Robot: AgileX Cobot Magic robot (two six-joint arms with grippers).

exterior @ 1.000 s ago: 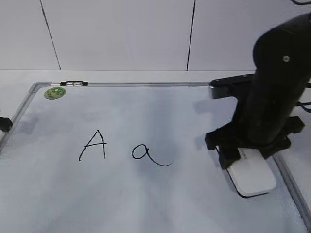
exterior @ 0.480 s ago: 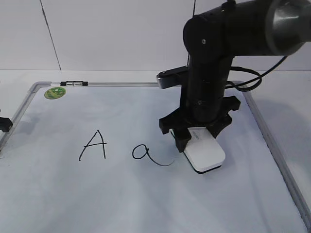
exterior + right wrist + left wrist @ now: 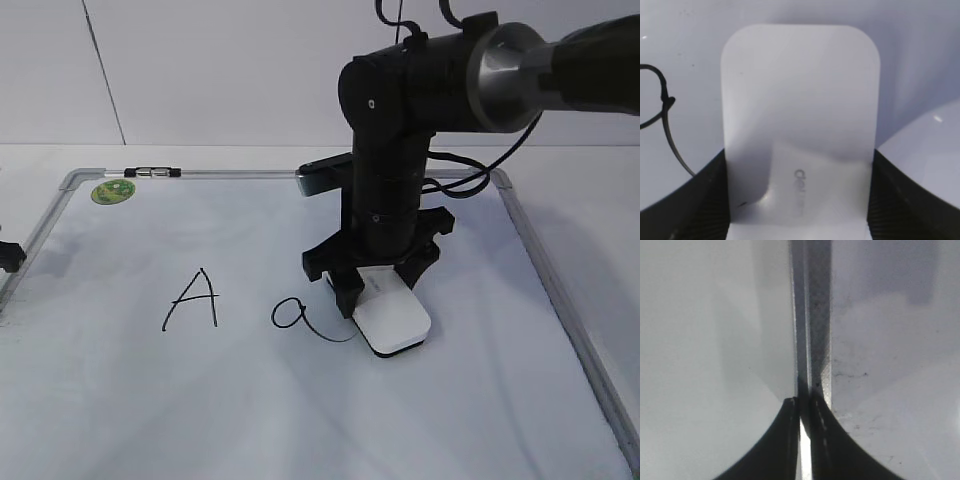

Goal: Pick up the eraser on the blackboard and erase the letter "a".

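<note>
the right gripper clamps the eraser flat on the blackboard, at 3 o'clock of the letter "a", covering its tail's end.

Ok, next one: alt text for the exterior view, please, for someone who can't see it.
A black robot arm's right pincer grips a white eraser flat on a whiteboard, its edge at the tail of a handwritten lowercase "a". A capital "A" sits to the left, and a round green sticker marks the board's far-left corner.
</note>
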